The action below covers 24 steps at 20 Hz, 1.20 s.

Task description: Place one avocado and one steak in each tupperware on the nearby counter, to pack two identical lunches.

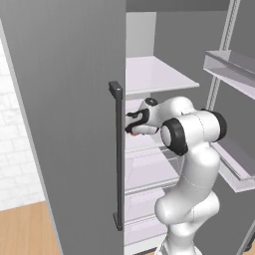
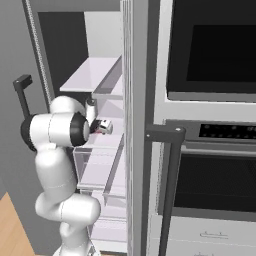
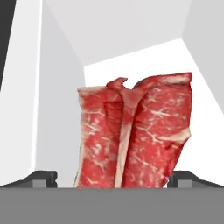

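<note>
Currently the arm reaches into the open fridge [image 1: 164,74], forearm roughly level, hand tucked in over a white shelf [image 2: 102,145] at mid height.

Claw [image 3: 112,177]: jaws spread wide, the two dark finger tips [image 3: 41,177] sitting far apart at the lower corners of the hand view. Steak [image 3: 135,135] lies directly ahead of the claw and centred between the tips, its near end reaching down into the gap. Neither tip touches the meat; white shelf shows on both sides between meat and tip. Nothing is gripped.

Steak appearance: red slab with pale marbling and a paler fatty ridge running along its length, far end slightly wider than near end. It rests on the white shelf surface, with white fridge walls rising beyond it and to either side of the claw.

Left base view: hand [image 1: 139,122] sits just past the edge of the grey fridge door [image 1: 64,124], close beside the dark vertical door handle [image 1: 117,154]. Right base view: hand [image 2: 102,126] is above a clear drawer front [image 2: 92,160]; a black wall oven [image 2: 210,115] stands well off to its side.
</note>
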### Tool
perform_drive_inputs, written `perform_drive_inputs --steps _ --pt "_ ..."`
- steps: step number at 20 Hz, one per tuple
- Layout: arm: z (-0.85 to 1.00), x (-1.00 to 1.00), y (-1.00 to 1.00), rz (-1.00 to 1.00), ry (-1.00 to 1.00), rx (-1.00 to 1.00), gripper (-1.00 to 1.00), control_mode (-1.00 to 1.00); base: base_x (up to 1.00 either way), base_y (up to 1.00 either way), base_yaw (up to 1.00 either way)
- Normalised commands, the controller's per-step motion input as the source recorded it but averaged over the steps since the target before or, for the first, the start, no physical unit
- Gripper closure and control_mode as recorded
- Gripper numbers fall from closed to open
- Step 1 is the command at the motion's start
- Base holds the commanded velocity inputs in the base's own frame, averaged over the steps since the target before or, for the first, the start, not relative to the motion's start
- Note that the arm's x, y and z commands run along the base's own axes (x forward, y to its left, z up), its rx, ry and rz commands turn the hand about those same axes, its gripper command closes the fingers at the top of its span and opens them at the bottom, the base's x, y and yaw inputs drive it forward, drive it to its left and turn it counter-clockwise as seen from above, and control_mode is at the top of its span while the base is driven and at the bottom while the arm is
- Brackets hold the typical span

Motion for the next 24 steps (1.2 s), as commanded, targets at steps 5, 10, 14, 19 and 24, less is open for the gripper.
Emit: perform_drive_inputs --steps 5,10,14,19,24 --pt "-0.28 0.2 -0.01 0.0 0.0 0.0 -1.0 -1.0 0.0 0.0 0.0" --pt "-0.41 0.0 -0.02 0.0 0.02 0.0 -1.0 -1.0 0.0 0.0 0.0" --pt "-0.5 -0.05 0.0 0.0 0.03 0.0 1.0 -1.0 0.0 0.0 0.0" --pt "-0.3 -0.16 0.0 0.0 0.0 0.0 1.0 -1.0 0.0 0.0 0.0" --pt "-0.12 -0.3 0.0 0.0 -0.01 0.0 1.0 -1.0 0.0 0.0 0.0"
